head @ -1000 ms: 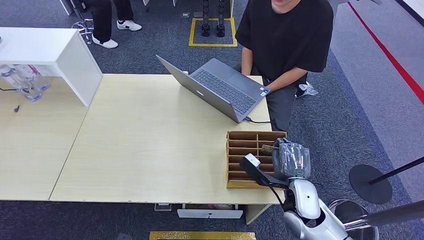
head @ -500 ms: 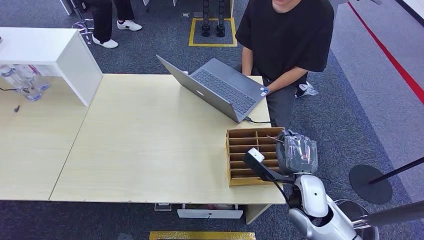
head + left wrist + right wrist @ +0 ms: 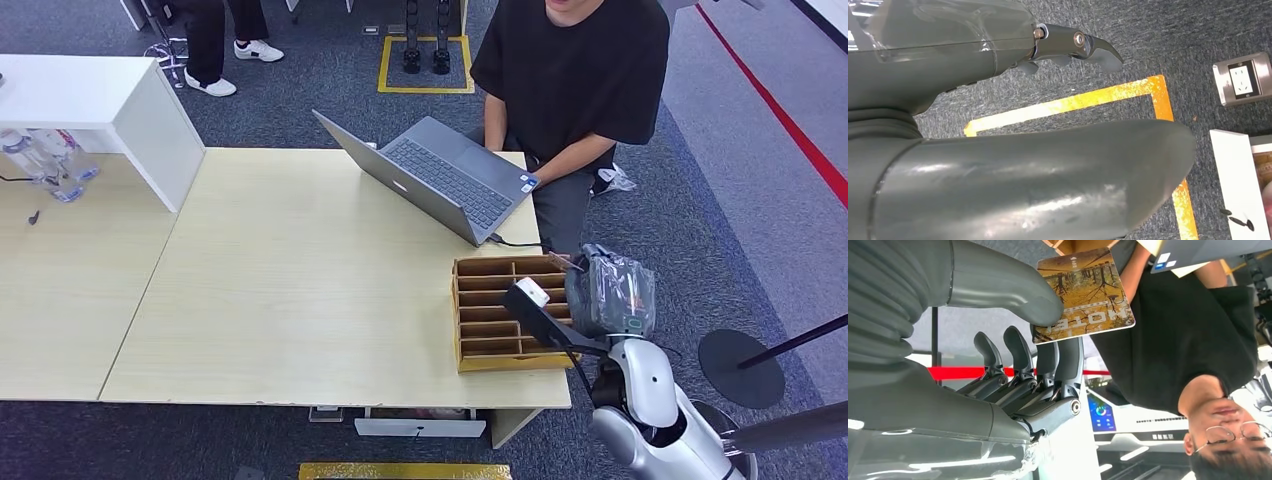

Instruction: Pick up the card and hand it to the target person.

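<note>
In the head view, the right hand [image 3: 610,295], wrapped in clear plastic, is seen raised at the far right corner of the wooden slotted box [image 3: 505,312], which stands at the right edge of the pale surface [image 3: 300,290]. A thin sliver of the card [image 3: 560,262] is seen at the hand's far side, above the box's corner. An open laptop [image 3: 440,180] lies on the surface beyond the box, and a person [image 3: 575,80] in a black shirt is seated behind it, one forearm resting by the keyboard.

In the left wrist view, the left hand [image 3: 1068,47] is shown over grey carpet with a yellow floor marking [image 3: 1128,95]; nothing is seen in it, but how far its fingers are spread cannot be told.

In the right wrist view, the card [image 3: 1083,295], printed with autumn trees and the word HOTEL, is pinched between the thick thumb and the dark fingers [image 3: 1068,360] of the right hand [image 3: 1038,340]. The person [image 3: 1188,340] is seen just beyond the card.
</note>
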Controlling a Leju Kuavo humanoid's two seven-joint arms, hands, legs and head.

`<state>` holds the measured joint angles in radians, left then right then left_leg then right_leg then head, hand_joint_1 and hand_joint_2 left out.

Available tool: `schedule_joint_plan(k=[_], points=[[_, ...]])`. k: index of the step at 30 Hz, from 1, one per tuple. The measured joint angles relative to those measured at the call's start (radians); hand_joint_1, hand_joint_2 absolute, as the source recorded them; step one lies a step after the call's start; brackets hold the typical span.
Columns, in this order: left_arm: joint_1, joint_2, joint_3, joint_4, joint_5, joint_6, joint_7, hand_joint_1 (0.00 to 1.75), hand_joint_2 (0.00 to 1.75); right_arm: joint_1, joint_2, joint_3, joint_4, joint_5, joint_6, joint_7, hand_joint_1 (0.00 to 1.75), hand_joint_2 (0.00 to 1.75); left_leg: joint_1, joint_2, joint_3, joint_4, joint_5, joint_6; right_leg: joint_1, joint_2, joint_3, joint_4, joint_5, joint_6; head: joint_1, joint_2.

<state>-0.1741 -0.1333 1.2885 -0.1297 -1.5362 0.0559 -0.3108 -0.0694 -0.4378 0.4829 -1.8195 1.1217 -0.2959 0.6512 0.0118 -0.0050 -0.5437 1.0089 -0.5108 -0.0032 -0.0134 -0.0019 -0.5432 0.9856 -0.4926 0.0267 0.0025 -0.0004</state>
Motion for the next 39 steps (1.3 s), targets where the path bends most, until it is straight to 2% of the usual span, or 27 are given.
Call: schedule_joint_plan(k=[15, 26, 39], points=[[-0.006, 0.0, -0.028, 0.0, 0.0, 0.007, 0.025, 0.0, 0.0, -0.089, -0.032, -0.036, -0.012, -0.18, -0.002, -0.024, 1.36, 1.75, 0.0, 0.0, 0.0, 0.0, 0.0, 0.0, 0.0, 0.0, 0.0, 0.0, 0.0, 0.0, 0.0, 0.0], [-0.021, -0.001, -0.065, 0.0, 0.0, 0.006, 0.045, 0.0, 0.0, -0.182, -0.044, -0.033, 0.04, -0.245, 0.013, -0.023, 1.34, 1.75, 0.0, 0.0, 0.0, 0.0, 0.0, 0.0, 0.0, 0.0, 0.0, 0.0, 0.0, 0.0, 0.0, 0.0], [-0.026, -0.007, -0.1, 0.0, 0.0, 0.006, 0.055, 0.0, 0.0, -0.214, -0.058, -0.033, 0.134, -0.261, -0.026, -0.008, 1.4, 1.75, 0.0, 0.0, 0.0, 0.0, 0.0, 0.0, 0.0, 0.0, 0.0, 0.0, 0.0, 0.0, 0.0, 0.0]])
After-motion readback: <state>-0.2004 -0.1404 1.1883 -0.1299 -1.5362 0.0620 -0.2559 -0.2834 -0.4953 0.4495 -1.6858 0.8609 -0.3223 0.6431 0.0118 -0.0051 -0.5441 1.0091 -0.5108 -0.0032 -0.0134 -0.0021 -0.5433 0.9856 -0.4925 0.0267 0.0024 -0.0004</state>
